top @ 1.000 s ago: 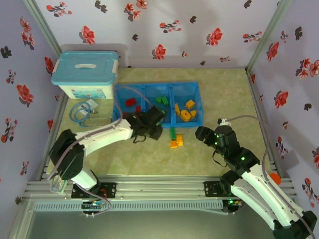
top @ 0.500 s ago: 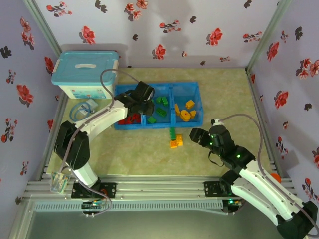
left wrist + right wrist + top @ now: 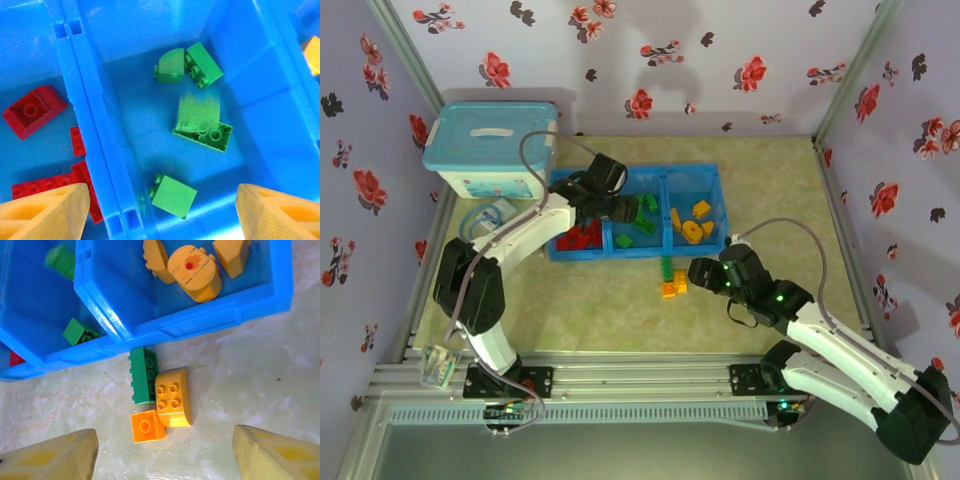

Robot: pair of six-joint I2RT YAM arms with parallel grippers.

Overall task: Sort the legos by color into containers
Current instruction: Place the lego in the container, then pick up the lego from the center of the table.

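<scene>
Most of the legos sit sorted in the blue three-bin tray (image 3: 718,186). Red bricks (image 3: 32,110) lie in the left compartment, green bricks (image 3: 204,65) in the middle one and yellow-orange pieces (image 3: 195,272) in the right one. Three are loose on the table, just in front of the tray's front wall. These are a dark green brick (image 3: 143,375), a yellow sloped brick (image 3: 173,397) touching its side, and a small orange brick (image 3: 147,426) against the yellow one's near end.

The left gripper (image 3: 620,208) hangs over the middle compartment with its fingers (image 3: 45,212) spread and nothing between them. One green piece (image 3: 198,107) below it is blurred, probably a brick just let go. The right gripper (image 3: 705,272) hovers above the loose cluster, its fingers (image 3: 275,452) also wide apart and empty.

The step in hand looks like the pick-up of the last three, and it falls to the right arm. Because the bricks touch, the next move calls for a careful descent onto a single brick. The jaws should straddle its free sides so that a neighbour is not pinched or shoved along. The dark green brick belongs in the middle compartment, and the yellow and orange ones in the right.
</scene>
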